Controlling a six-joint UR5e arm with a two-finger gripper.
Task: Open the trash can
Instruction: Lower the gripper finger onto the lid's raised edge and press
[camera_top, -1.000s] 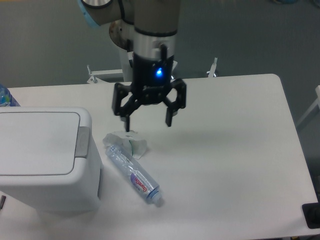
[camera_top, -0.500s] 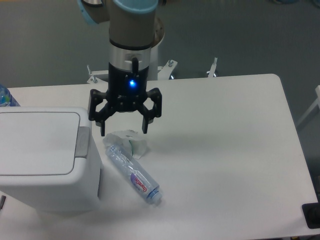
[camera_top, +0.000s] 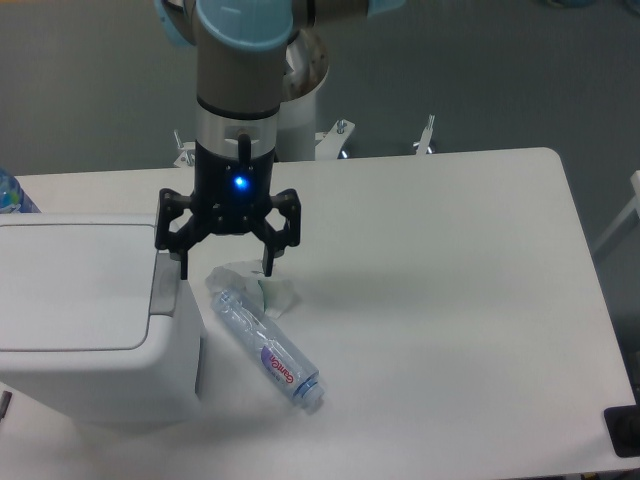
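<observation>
The white boxy trash can (camera_top: 85, 320) stands at the table's left front, lid shut flat. Its grey push-button tab (camera_top: 164, 288) is on the lid's right edge. My gripper (camera_top: 226, 272) hangs open and empty just right of the can's upper right corner. Its left fingertip (camera_top: 184, 269) is close above the far end of the tab; the right fingertip (camera_top: 267, 268) is over the crumpled wrapper. I cannot tell whether the left finger touches the can.
A clear plastic bottle (camera_top: 264, 343) lies diagonally on the table right of the can. A crumpled white wrapper (camera_top: 264, 286) lies at its far end. A blue-capped bottle (camera_top: 12, 195) shows at the left edge. A dark object (camera_top: 624, 430) sits at the front right corner.
My gripper has moved left, from above the wrapper toward the trash can's right edge, staying open. The can, bottle and wrapper have not moved.
</observation>
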